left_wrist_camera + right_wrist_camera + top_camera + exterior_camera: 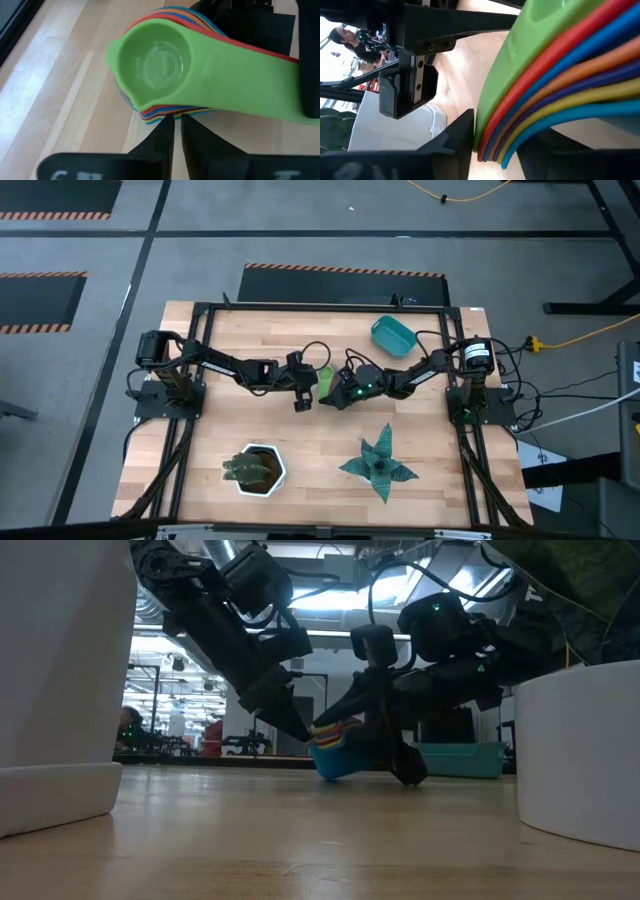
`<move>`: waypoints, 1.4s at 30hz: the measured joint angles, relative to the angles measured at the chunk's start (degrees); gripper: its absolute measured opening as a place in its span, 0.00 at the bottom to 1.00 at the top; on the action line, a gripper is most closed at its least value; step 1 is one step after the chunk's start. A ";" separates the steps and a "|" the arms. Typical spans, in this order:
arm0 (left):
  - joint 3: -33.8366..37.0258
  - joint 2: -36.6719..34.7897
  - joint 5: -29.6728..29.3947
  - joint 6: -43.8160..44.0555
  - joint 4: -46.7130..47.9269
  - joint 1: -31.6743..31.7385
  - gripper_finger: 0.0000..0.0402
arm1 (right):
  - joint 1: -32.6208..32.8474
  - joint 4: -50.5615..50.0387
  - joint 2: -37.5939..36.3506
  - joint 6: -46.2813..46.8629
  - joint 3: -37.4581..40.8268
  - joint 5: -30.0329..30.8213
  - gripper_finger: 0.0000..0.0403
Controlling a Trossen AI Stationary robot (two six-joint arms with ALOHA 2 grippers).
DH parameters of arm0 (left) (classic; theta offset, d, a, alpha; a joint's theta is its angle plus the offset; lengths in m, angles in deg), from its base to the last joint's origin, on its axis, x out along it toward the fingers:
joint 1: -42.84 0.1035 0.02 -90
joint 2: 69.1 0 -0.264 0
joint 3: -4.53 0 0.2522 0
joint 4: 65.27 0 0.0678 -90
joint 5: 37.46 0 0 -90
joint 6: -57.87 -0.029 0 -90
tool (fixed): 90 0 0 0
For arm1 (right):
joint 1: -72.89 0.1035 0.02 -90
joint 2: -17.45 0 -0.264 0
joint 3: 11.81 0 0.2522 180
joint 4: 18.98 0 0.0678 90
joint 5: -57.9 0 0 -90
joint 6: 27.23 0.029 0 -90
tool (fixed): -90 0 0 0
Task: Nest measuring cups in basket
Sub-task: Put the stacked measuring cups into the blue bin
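Here, on the wooden table [420, 480], the closed left hand [175, 131] and the right hand [492, 145] gripping the nested measuring cups [165, 70] meet.

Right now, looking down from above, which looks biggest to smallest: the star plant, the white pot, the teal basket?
1. Star plant.
2. White pot.
3. Teal basket, though pot and basket look close in size.

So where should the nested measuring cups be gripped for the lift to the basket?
Probably on the stacked handles of the measuring cups, from the right arm's side: they fan out flat and thin there, while the round bowls look too wide for the jaws.
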 joint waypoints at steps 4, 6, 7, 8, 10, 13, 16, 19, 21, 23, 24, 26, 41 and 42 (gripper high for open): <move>-0.02 -0.02 -0.14 0.00 -0.01 0.02 0.08 | 0.00 -0.01 0.00 0.03 0.01 0.09 0.28; -0.07 -0.03 -0.16 0.00 -0.01 -0.01 0.07 | 0.00 -0.01 -0.02 0.07 0.01 0.11 0.27; -0.07 -0.04 -0.17 0.00 -0.01 -0.01 0.07 | -0.01 -0.01 -0.02 0.08 0.01 0.09 0.27; -0.07 -0.07 -0.17 0.00 -0.01 -0.01 0.06 | -0.04 -0.01 -0.02 0.08 0.02 0.09 0.27; -0.07 -0.07 -0.17 0.00 -0.01 -0.01 0.06 | -0.04 -0.01 -0.04 0.08 0.03 0.09 0.26; -0.07 -0.07 -0.15 0.00 -0.09 0.00 0.05 | -0.08 0.18 -0.24 0.01 0.41 0.07 0.26; -0.10 -0.07 -0.12 0.00 -0.30 0.02 0.04 | -0.58 1.99 -0.26 0.49 1.45 -0.28 0.26; -0.11 -0.06 0.13 0.00 0.01 0.02 0.03 | -1.36 4.27 -0.39 1.60 2.99 -0.28 0.26; -0.11 -0.04 0.12 0.00 -0.01 0.02 0.04 | -1.78 6.79 -0.39 2.49 4.13 -0.19 0.26; -0.11 -0.04 0.14 0.00 0.01 -0.01 0.05 | -2.26 9.18 -0.37 3.11 5.24 -0.15 0.26; -0.11 -0.04 0.12 0.00 0.00 -0.01 0.05 | -2.51 10.19 -0.46 3.37 5.78 -0.13 0.26; -0.11 -0.04 0.10 0.00 -0.01 -0.01 0.06 | -2.96 10.68 -1.42 4.07 7.02 0.32 0.26; -0.07 -0.01 0.05 0.10 -0.29 -0.01 0.08 | -4.63 11.15 -22.90 4.50 21.48 8.02 0.26; -0.06 0.00 0.06 0.11 -0.30 -0.01 0.08 | -4.61 11.14 -24.45 4.56 22.75 9.03 0.26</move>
